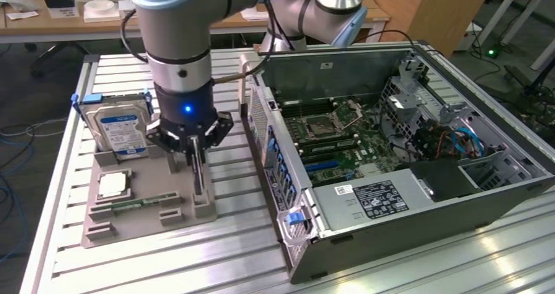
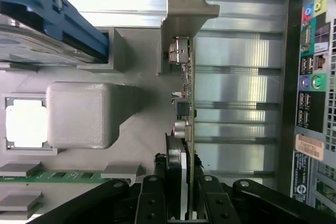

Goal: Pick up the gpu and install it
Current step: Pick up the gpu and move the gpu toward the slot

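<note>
The gpu hangs on its edge above the grey holder tray, at the side nearest the computer. In the wrist view the gpu shows edge-on, a thin card with small components and a dark fan, its far end carrying a metal bracket. My gripper reaches straight down over it, with one finger on each face of the card. The gripper is shut on the gpu, which is lifted out of its holder.
A silver hard drive with a blue-white label stands at the tray's back, with a processor chip and a green memory stick in front. The open computer case with its motherboard lies to the exterior view's right.
</note>
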{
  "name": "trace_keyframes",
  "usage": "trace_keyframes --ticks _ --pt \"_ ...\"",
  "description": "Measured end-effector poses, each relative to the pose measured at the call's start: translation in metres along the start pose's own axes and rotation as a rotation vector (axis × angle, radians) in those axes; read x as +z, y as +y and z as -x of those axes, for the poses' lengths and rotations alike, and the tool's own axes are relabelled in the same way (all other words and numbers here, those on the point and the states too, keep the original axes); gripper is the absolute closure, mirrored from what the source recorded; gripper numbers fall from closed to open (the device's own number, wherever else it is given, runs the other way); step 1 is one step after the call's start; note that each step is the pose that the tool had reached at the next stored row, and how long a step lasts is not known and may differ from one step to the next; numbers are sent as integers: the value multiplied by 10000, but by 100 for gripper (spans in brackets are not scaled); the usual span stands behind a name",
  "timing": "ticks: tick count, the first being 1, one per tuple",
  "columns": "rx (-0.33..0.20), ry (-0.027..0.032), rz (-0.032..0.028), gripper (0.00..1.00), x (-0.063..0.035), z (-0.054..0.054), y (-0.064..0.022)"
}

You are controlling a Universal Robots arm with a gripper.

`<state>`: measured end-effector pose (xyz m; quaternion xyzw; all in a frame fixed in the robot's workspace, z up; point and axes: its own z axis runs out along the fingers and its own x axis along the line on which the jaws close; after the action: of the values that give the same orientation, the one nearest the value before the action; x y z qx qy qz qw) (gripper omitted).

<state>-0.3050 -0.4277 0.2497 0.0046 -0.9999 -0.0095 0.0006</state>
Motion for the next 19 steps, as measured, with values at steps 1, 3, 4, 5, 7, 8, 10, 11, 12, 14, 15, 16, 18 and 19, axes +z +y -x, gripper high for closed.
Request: trace_keyframes --ticks 1,3,4,5,7,8,10,11,12,14,15,16,18,19 --pt "0 -1 0 72 -45 0 1" --pt "0 -1 1 72 -126 0 3" --pt "0 -1 1 72 -167 0 3" --pt "0 0 1 72 -209 0 4" --pt "-1 0 1 72 -301 0 6" --pt "0 0 0 72 -345 0 7" --pt "0 -1 1 72 -435 0 8" --pt "0 0 0 72 -480 0 9" --pt "0 0 0 72 -525 0 10" --pt "0 0 1 72 -615 0 12" --pt "0 -1 1 72 -664 -1 13" --pt "-1 0 0 72 -709 -1 14" --pt "-1 -1 1 72 -797 0 15" --pt "0 0 1 72 -843 -1 16"
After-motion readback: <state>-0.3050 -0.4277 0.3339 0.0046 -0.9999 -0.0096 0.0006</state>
